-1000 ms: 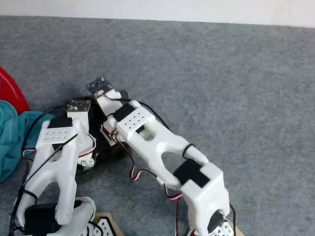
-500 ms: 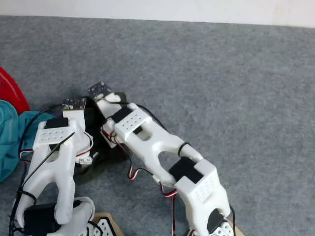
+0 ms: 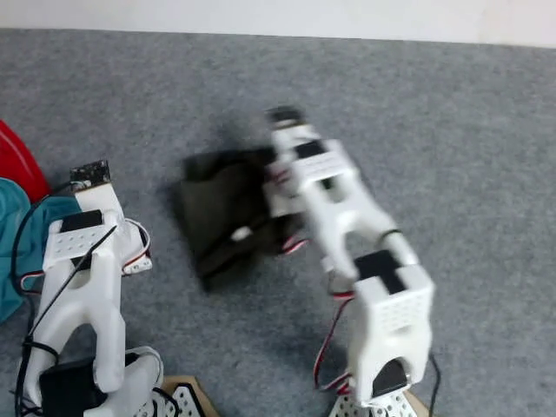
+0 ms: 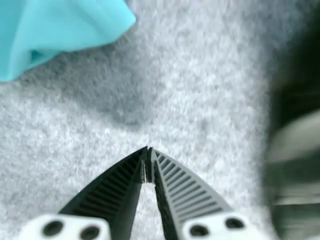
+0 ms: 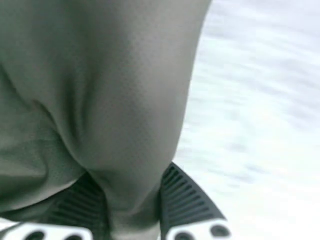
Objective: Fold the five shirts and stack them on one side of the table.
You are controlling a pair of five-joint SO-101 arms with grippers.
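A dark olive shirt [image 3: 217, 217] lies bunched in a rough heap on the grey, carpet-like surface [image 3: 469, 174], near the middle and a little toward the left. The right arm [image 3: 347, 217] stretches from the near edge across to the shirt's right side and covers that edge of the cloth from above. The right pincer [image 5: 132, 202] is clamped on this shirt. In the right wrist view a thick fold of the olive fabric runs down between the two ribbed fingers [image 5: 187, 200] and hides much of one of them, with blurred bare surface beside it.

The left arm [image 3: 82, 261] stands at the left, well apart from the dark shirt. The left pincer [image 4: 148, 162] has its tips pressed together with nothing between them, over bare surface; whether the tips touch the surface I cannot tell. Near it lies a crumpled teal shirt [image 4: 60, 25], apart from the tips. In the high view this shirt sits at the left edge, partly under the left arm and its black cable [image 3: 26, 228]. A red curved object [image 3: 16, 161] borders the teal shirt on the far side, cut off by the frame's edge. Red and white wires [image 3: 328, 347] hang along the right arm's lower section. In the left wrist view the dark shirt shows as a blurred dark mass off to one side.
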